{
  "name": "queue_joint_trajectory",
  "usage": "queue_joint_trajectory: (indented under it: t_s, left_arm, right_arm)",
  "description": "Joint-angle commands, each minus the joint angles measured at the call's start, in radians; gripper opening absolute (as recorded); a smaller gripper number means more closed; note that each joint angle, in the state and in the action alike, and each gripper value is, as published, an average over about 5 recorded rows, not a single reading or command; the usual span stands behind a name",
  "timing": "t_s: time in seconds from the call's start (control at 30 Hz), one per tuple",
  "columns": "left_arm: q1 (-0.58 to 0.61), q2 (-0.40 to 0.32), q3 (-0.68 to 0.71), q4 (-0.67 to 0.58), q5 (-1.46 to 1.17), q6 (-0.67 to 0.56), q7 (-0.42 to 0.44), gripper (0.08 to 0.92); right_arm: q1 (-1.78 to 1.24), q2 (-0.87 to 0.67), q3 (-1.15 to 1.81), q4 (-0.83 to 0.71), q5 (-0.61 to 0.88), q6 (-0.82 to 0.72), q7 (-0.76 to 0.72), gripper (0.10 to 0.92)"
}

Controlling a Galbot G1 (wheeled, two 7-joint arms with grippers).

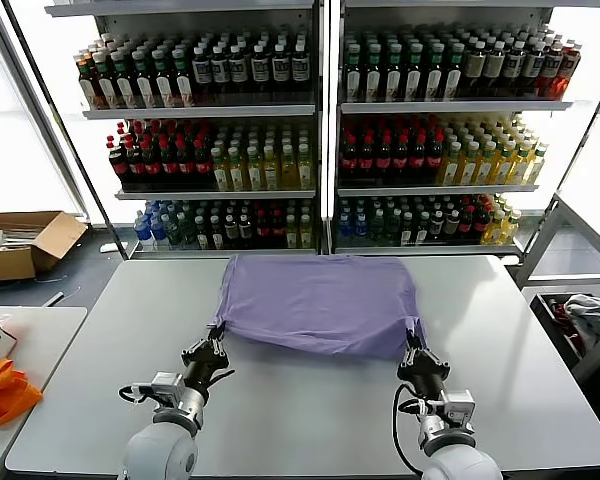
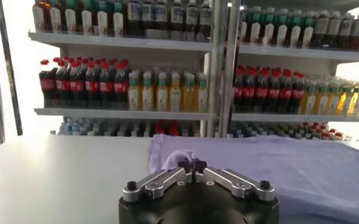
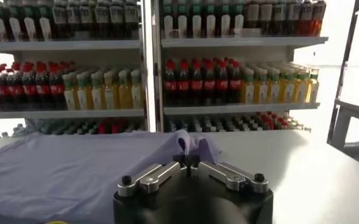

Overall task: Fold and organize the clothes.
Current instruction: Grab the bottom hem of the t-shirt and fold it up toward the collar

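The clothes are one lavender T-shirt (image 1: 320, 300), spread on the white table (image 1: 310, 410), plain side up, with its near edge lifted. My left gripper (image 1: 216, 334) is shut on the shirt's near left corner. My right gripper (image 1: 413, 346) is shut on the near right corner. In the left wrist view the left gripper (image 2: 192, 165) pinches a small peak of the lavender T-shirt (image 2: 277, 167). In the right wrist view the right gripper (image 3: 187, 159) pinches a bunched fold of the lavender T-shirt (image 3: 75, 170).
Shelves of bottled drinks (image 1: 320, 130) stand behind the table. An orange bag (image 1: 2, 392) lies on a side table at the left. A cardboard box (image 1: 25, 243) sits on the floor at the far left. A bin with grey-white cloth (image 1: 585, 320) is at the right.
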Motion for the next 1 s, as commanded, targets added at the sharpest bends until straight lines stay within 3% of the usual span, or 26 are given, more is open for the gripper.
queue_joint_trajectory:
  t_s: [0.03,0.43,1.0]
  left_arm:
    - [-0.115,0.005,0.017,0.063,-0.038,-0.008,-0.005,0.086]
    - [-0.215,0.010,0.066,0.210,-0.093,0.060,-0.043,0.086]
    - [-0.273,0.026,0.093,0.299,-0.105,0.095,-0.041,0.086]
  right_arm:
    - [0.129,0.009,0.006,-0.082,-0.002,0.005,-0.011,0.107]
    - [0.338,0.009,-0.039,-0.279,0.014,-0.008,-0.023,0.107]
    - [0.403,0.048,-0.084,-0.469,-0.052,-0.022,-0.084,0.113]
